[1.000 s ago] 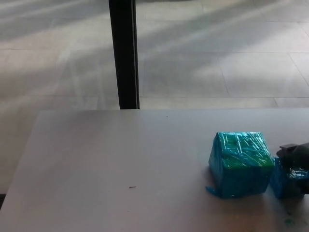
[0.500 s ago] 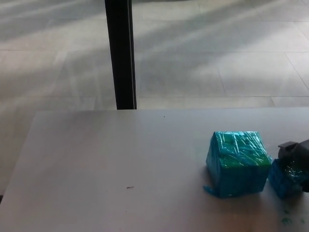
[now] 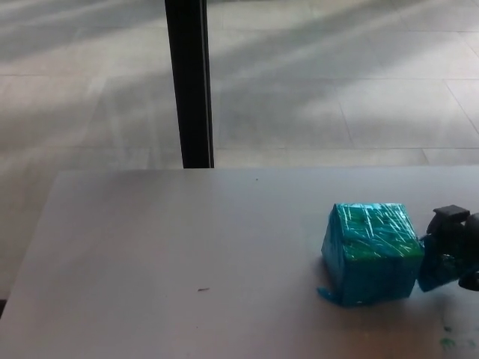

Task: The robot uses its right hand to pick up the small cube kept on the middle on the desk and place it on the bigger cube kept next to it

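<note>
A big cube (image 3: 370, 253) wrapped in shiny teal and green film sits on the grey desk (image 3: 187, 254) at the right. Just to its right is a small blue cube (image 3: 434, 271), half hidden by my right hand (image 3: 458, 238), whose black fingers (image 3: 447, 218) close around it at the picture's right edge. The small cube touches or nearly touches the big cube's right side. My left hand does not show.
A black post (image 3: 189, 82) stands behind the desk's far edge on a pale tiled floor (image 3: 337, 90). A small dark speck (image 3: 203, 289) lies on the desk left of centre, and teal scraps (image 3: 447, 342) lie near the front right corner.
My right hand with the small cube has lifted slightly and come closer to the big cube's right side. The view wobbled a little left and back.
</note>
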Controlling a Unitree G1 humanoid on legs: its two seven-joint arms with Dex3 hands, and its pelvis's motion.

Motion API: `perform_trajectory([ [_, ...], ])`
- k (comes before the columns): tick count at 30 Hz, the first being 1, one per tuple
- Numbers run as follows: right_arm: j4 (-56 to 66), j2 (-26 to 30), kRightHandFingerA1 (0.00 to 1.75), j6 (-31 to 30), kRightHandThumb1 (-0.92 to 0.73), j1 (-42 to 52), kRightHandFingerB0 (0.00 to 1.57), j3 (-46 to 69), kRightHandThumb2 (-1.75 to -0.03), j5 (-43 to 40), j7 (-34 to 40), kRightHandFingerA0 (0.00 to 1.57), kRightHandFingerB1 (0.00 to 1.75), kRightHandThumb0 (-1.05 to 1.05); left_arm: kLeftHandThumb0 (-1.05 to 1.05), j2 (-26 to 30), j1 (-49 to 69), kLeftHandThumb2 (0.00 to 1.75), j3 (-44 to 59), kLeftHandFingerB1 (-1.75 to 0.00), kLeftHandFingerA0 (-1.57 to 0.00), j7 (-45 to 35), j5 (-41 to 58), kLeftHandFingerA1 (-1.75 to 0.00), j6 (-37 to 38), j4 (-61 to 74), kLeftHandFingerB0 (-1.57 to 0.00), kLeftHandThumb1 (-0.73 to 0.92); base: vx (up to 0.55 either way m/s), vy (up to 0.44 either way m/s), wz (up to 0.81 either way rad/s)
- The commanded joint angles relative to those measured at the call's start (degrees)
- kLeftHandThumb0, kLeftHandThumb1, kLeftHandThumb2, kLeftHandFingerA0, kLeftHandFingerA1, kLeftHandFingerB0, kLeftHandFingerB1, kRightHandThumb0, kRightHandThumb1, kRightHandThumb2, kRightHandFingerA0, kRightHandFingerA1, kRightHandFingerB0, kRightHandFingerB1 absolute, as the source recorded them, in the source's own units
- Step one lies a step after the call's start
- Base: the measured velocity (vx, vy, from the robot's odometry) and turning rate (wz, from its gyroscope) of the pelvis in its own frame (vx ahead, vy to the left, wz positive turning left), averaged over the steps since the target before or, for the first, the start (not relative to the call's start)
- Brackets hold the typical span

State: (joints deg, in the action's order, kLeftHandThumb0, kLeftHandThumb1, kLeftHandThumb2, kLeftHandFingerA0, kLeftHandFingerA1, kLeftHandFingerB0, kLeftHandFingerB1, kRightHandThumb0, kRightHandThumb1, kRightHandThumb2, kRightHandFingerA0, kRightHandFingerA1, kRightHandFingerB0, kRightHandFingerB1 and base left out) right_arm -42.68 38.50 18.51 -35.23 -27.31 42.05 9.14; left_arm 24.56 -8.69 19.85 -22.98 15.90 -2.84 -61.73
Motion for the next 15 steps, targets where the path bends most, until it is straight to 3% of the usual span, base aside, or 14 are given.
perform_trajectory([
  [1, -1.3, 2.6, 1.29, 5.6, -0.51, 0.1, 0.84, 2.9, -0.97, -0.3, 6.0, 1.14, 0.97, -0.32, -0.9, 1.6, 0.3, 1.03, 0.1, -0.41, -0.22, -0.6, -0.9, -0.47, 1.6, -0.7, -0.11, 0.65, 0.0, 0.0, 0.0],
  [2, -1.2, 3.1, 1.29, 6.0, -0.51, 0.1, 0.84, 3.3, -0.97, -0.3, 5.9, 1.14, 0.97, -0.32, -0.9, 1.6, 0.3, 1.03, 0.0, -0.41, -0.22, -0.4, -1.0, -0.47, 1.7, -0.7, -0.11, 0.65, 0.0, 0.0, 0.0],
  [3, -0.8, 3.7, 1.66, 6.0, -0.68, 0.0, 0.84, 4.0, -0.65, -0.5, 5.1, 0.89, 1.06, -0.3, -0.9, 1.6, 0.3, 1.02, 0.2, -0.41, -0.22, -0.7, -0.7, -0.47, 1.6, -0.9, -0.12, 0.65, 0.0, 0.0, 0.0],
  [4, -0.8, 4.3, 1.62, 6.2, -0.67, -0.4, 0.88, 4.8, -0.65, -1.1, 4.2, 0.9, 0.81, -0.31, -0.9, 1.6, 0.2, 1.03, 0.1, -0.41, -0.22, -0.7, -0.8, -0.47, 1.8, -1.0, -0.12, 0.65, 0.0, 0.0, 0.0],
  [5, -0.1, 4.8, 1.59, 5.2, -0.68, -0.7, 0.86, 5.4, -0.67, -1.2, 2.7, 0.91, 0.68, -0.33, -0.9, 1.7, 0.3, 1.03, -0.2, -0.41, -0.22, -0.6, -1.2, -0.47, 2.2, -1.0, -0.11, 0.66, 0.0, 0.0, 0.0],
  [6, 0.0, 4.8, 1.59, 5.3, -0.68, -0.7, 0.86, 5.7, -0.67, -1.1, 2.4, 0.91, 0.68, -0.33, -0.9, 1.7, 0.3, 1.03, -0.2, -0.41, -0.22, -0.6, -1.2, -0.47, 2.2, -1.1, -0.11, 0.66, 0.0, 0.0, 0.0],
  [7, -0.5, 5.0, 1.58, 5.3, -0.69, -2.3, 0.88, 5.9, -0.67, -0.5, 2.3, 0.93, 0.78, -0.31, -0.92, 1.7, -0.2, 0.66, 0.1, -0.29, -0.3, -0.5, -0.9, -0.35, 2.1, -1.3, -0.19, 0.83, 0.0, 0.0, 0.0],
  [8, -0.4, 6.0, 1.65, 5.8, -0.6, -3.0, 0.88, 6.5, -0.82, -0.9, 1.6, 0.91, 0.97, -0.23, -0.93, 1.5, -0.3, 0.66, 0.4, -0.29, -0.29, -0.6, -0.5, -0.35, 2.0, -1.4, -0.18, 0.82, 0.0, 0.0, 0.0],
  [9, 0.2, 6.7, 1.63, 5.5, -0.61, -3.7, 0.89, 6.8, -0.78, -0.6, 0.2, 0.91, 0.81, -0.24, -0.93, 1.5, -0.4, 0.66, 0.7, -0.29, -0.29, -0.7, -0.2, -0.35, 1.8, -1.6, -0.18, 0.81, 0.0, 0.0, 0.0],
  [10, -0.1, 7.1, 1.65, 6.0, -0.62, -5.0, 0.81, 6.6, -0.78, -0.2, -0.4, 0.88, 1.13, -0.25, -0.93, 1.6, -0.4, 0.66, 0.7, -0.29, -0.28, -0.8, -0.2, -0.35, 1.9, -1.7, -0.18, 0.82, 0.0, 0.0, 0.0],
  [11, -0.7, 7.6, 1.69, 7.6, -0.53, -5.8, 0.67, 7.1, -0.92, -1.1, -0.7, 0.94, 1.4, -0.2, -0.92, 1.5, -0.3, 0.66, 0.7, -0.29, -0.27, -0.9, -0.2, -0.35, 1.8, -1.4, -0.17, 0.83, 0.0, 0.0, 0.0],
  [12, -1.0, 7.8, 1.69, 8.2, -0.53, -6.1, 0.67, 7.3, -0.92, -1.5, -0.8, 0.94, 1.4, -0.2, -0.92, 1.5, -0.3, 0.66, 0.7, -0.29, -0.27, -1.0, -0.2, -0.35, 1.8, -1.3, -0.17, 0.83, 0.0, 0.0, 0.0],
  [13, -1.1, 8.0, 1.71, 8.3, -0.53, -6.6, 0.72, 7.1, -0.92, -1.0, -1.0, 0.86, 1.46, -0.27, -0.93, 1.5, -0.3, 1.05, 0.7, -0.37, -0.19, -1.1, -0.3, -0.47, 1.8, -1.4, -0.05, 0.67, 0.0, 0.0, 0.0],
  [15, -0.6, 9.2, 1.73, 9.0, -0.54, -9.5, 0.67, 6.4, -0.98, 0.2, -3.0, 1.03, 1.43, -0.21, -0.9, 1.6, -0.2, 1.05, 0.1, -0.38, -0.2, -1.0, -0.9, -0.47, 1.9, -1.1, -0.08, 0.66, 0.0, 0.0, 0.0],
])
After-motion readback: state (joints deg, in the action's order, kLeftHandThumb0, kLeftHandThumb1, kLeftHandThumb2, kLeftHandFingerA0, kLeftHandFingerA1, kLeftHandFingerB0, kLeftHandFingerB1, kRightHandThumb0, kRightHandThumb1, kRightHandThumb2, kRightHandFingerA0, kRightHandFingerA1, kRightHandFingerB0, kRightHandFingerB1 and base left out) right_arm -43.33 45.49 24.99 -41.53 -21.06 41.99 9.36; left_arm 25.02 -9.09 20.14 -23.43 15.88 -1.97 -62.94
